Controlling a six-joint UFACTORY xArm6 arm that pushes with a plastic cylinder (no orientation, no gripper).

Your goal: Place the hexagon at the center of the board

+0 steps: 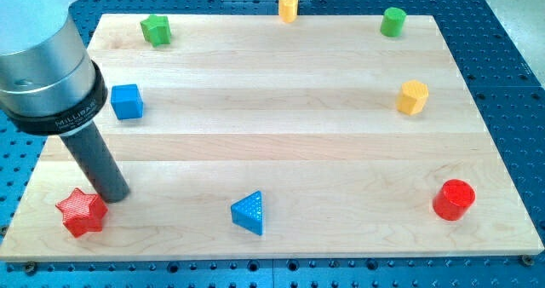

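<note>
Claw none; my tip (117, 195) beside red star (81, 212), yellow hexagon (413, 97) far off rt.

My tip (117, 194) is resting on the board near its bottom left corner. The dark rod (95, 160) is slanting up toward the view's left edge, where it is joining a wide silver cylinder (43, 71) with a black collar.
</note>
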